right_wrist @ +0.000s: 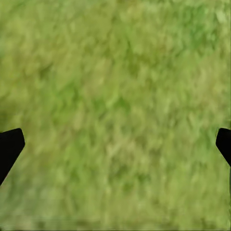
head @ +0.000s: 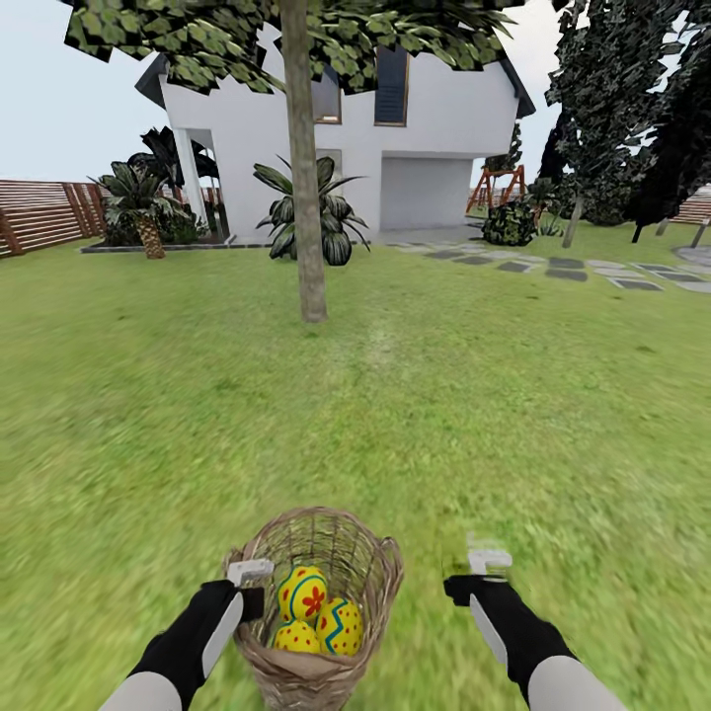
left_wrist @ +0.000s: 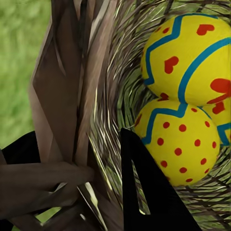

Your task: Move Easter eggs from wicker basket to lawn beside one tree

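Three Easter eggs (head: 314, 612) sit in the wicker basket (head: 321, 553) right before us on the lawn (head: 444, 415), and our left gripper (head: 253, 585) grips its rim, with the tree (head: 304, 197) well ahead. From the left wrist, one finger (left_wrist: 144, 192) reaches inside the weave beside a dotted egg (left_wrist: 180, 144). From the right wrist, our right gripper (right_wrist: 115, 144) hangs spread wide over bare grass.
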### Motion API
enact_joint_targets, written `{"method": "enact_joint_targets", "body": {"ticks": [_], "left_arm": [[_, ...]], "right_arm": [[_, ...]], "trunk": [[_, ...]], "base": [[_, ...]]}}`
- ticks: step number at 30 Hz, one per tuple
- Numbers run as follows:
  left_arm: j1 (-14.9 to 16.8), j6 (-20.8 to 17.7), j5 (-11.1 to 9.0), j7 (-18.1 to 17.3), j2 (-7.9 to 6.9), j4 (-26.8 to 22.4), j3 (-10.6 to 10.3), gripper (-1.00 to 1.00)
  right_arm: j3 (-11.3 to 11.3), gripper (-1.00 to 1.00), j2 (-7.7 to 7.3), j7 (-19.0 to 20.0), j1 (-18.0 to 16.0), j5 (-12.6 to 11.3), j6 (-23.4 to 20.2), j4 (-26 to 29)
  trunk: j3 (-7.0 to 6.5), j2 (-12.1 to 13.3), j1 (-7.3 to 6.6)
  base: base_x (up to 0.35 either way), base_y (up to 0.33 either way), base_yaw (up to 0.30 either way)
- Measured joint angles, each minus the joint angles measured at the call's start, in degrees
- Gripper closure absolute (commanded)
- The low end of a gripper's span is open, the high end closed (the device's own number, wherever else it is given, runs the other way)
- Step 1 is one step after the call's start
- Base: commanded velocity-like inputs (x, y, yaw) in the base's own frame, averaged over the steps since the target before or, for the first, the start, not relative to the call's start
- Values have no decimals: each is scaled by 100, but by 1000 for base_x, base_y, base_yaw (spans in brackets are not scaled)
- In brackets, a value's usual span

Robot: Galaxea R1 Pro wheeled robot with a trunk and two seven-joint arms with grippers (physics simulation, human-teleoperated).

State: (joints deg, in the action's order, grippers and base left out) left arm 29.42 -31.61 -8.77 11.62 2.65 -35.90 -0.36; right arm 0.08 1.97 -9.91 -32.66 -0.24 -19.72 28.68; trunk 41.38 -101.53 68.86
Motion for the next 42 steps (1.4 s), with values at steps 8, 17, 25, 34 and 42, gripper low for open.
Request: {"method": "enact_joint_targets", "body": {"ticks": [8, 17, 25, 34, 42], "left_arm": [[-4, 125, 31, -13, -105, 68, 175, 100], [-4, 130, 5, -15, -120, 75, 211, 100], [-1, 129, 11, -12, -120, 76, 205, 100], [-7, 127, 15, -11, -117, 85, 204, 100], [-7, 127, 19, -11, -112, 86, 205, 100]], "right_arm": [[11, -100, -179, -1, 751, 52, 2610, -2996], [14, -100, -133, -4, 870, -19, 2612, -3025], [8, -100, -129, -13, 1031, -32, 2599, -3035], [5, -100, -137, -5, 1262, -27, 2540, -3091], [16, -100, -144, 6, 1988, 27, 2609, -3084]], "trunk": [[-143, 321, -176], [-305, 682, -374], [-449, 1003, -550], [-610, 1364, -747], [-752, 1685, -923]], "base": [[0, 0, 0], [0, 0, 204], [0, 0, 291], [0, 0, 294], [0, 0, 218]]}}
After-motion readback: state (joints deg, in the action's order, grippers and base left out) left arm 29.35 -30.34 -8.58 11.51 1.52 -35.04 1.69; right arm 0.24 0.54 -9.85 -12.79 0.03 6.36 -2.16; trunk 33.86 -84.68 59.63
